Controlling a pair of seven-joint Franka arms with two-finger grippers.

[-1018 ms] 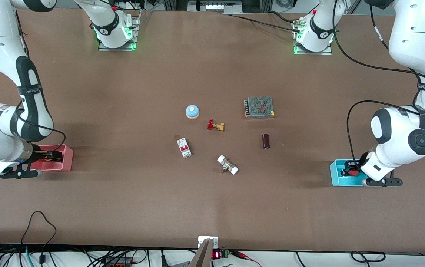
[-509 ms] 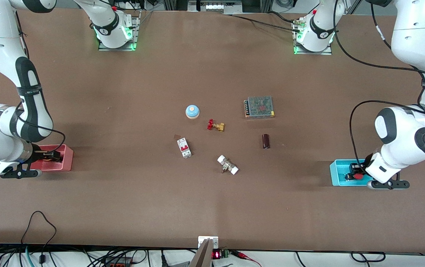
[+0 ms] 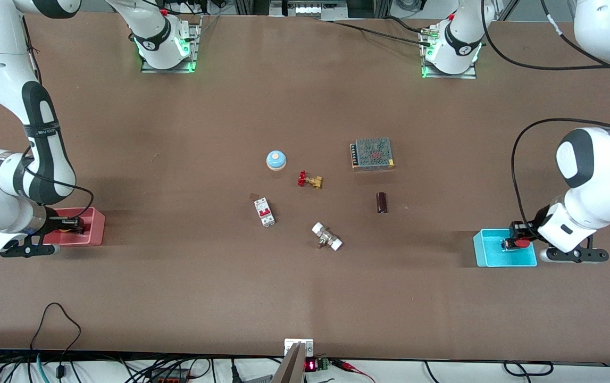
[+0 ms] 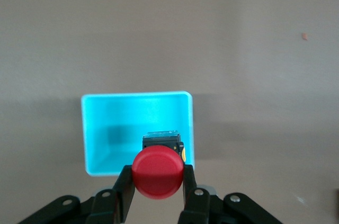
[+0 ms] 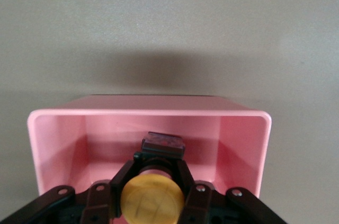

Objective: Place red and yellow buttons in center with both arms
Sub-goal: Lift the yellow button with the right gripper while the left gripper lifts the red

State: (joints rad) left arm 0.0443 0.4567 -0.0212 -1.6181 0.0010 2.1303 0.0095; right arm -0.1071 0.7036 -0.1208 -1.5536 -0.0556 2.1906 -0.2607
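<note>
My left gripper (image 3: 513, 243) is shut on the red button (image 3: 522, 243) and holds it over the cyan bin (image 3: 488, 255). In the left wrist view the red cap (image 4: 158, 172) sits between the fingers of the gripper (image 4: 157, 177), above the cyan bin (image 4: 100, 128). My right gripper (image 3: 73, 223) is down in the pink bin (image 3: 94, 231). In the right wrist view it (image 5: 154, 170) is shut on the yellow button (image 5: 152, 199), whose black body is inside the pink bin (image 5: 53, 139). The brown tabletop center (image 3: 219, 159) holds several objects.
Around the middle lie a light-blue dome (image 3: 276, 160), a brass valve with a red handwheel (image 3: 309, 180), a circuit breaker (image 3: 265, 211), a white-ended fitting (image 3: 327, 236), a dark cylinder (image 3: 382, 202) and a meshed power supply (image 3: 372, 153).
My left gripper has risen with the red button out of the cyan bin and drifted toward the left arm's end. The right gripper has hardly moved in the pink bin.
</note>
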